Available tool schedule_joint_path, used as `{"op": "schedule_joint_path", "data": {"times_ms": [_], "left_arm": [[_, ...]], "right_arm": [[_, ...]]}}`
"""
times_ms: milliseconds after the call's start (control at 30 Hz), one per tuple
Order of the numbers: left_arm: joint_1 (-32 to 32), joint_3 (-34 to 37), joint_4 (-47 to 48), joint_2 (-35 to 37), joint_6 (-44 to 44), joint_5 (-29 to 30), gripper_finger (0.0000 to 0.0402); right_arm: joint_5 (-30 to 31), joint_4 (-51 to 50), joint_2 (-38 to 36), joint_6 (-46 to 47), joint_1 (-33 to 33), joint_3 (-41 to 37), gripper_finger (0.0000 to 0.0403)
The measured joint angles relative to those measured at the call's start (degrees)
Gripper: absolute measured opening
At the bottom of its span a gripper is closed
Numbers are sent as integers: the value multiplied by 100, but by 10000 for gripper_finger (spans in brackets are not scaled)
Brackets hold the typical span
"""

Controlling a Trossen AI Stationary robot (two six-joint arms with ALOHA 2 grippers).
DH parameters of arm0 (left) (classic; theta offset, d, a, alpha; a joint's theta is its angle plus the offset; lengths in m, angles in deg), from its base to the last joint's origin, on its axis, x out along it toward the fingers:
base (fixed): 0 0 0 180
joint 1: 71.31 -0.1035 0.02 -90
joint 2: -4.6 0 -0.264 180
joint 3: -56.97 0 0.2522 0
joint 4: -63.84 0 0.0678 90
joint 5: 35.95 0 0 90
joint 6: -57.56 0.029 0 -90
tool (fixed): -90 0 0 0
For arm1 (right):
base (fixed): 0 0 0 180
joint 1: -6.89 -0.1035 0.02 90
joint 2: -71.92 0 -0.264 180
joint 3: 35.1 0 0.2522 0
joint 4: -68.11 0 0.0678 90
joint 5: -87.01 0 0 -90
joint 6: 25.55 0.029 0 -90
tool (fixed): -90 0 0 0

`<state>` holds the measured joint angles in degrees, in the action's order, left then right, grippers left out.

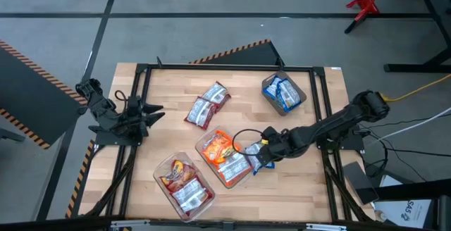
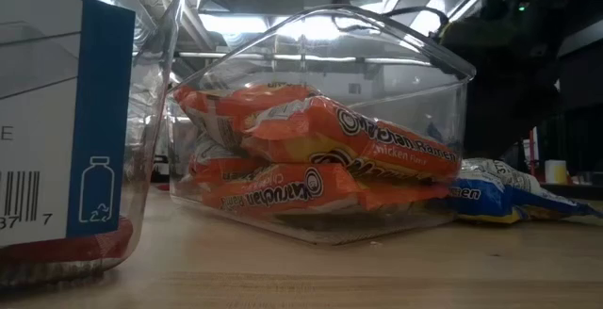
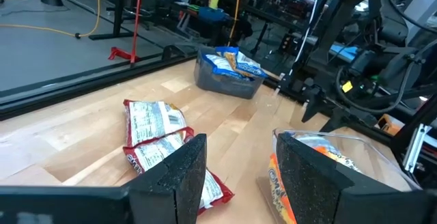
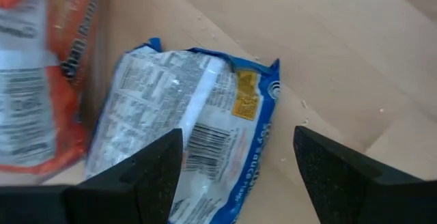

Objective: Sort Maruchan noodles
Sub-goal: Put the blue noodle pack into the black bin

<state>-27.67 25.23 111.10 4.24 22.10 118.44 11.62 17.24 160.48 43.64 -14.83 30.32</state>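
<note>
So we're looking at the right tool (image 1: 266, 148) spread wide and hovering right over a blue packet (image 4: 184, 132) that lies flat on the worktop (image 1: 310, 189), just beside the clear tub of orange packets (image 1: 224, 158), on its 3 o'clock side. These ramen packs look light and crinkly, with a stiff noodle block inside that could crack if we squeeze hard, and the plastic is probably slippery, so we'd pinch across the short width near the middle rather than at a flappy sealed edge. The left tool (image 3: 239, 176) is parked open too, over at the worktop's 9 o'clock edge. Two red packets (image 1: 207, 105) sit loose near the centre, the grey tub (image 1: 283, 94) at about 1 o'clock holds blue ones, and another clear tub (image 1: 184, 183) at 7 o'clock has red ones. The right wrist view gives us the barcode side and the finger gap, which the high view can't; the low view shows the orange stack's height but hides the tool.
</note>
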Motion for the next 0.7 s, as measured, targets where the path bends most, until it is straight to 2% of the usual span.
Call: {"op": "schedule_joint_path", "data": {"times_ms": [500, 600, 700], "left_arm": [[-1, 1, 1, 0, -50, -45, 172], [0, 0, 4, 0, -120, -44, 172], [0, 0, 4, 0, -146, -44, 172]], "right_arm": [[-72, -40, 712, 286, -2, 12, 263], [-39, -44, 724, 284, -2, 13, 239], [37, -187, 677, 258, 9, 5, 188]]}}
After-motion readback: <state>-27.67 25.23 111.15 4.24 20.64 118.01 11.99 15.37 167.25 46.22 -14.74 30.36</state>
